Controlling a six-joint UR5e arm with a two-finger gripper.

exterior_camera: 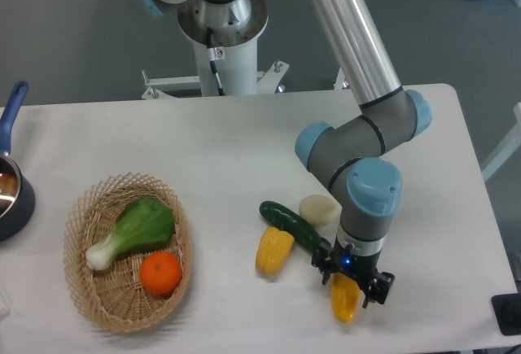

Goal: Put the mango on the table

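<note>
Camera view: white table (244, 142) on grey floor; at 5 o'clock, the claw (352, 277) straddles the mango (344, 299), which lies on the tabletop.

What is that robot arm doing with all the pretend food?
The robot's gripper is down at the table, right over the mango, with its fingers on either side of it. The mango looks to be lying on the table. Whether the fingers are squeezing it is hard to tell. Next to it lie a cucumber and a yellow bell pepper. The basket holds an orange and a leafy green.
</note>
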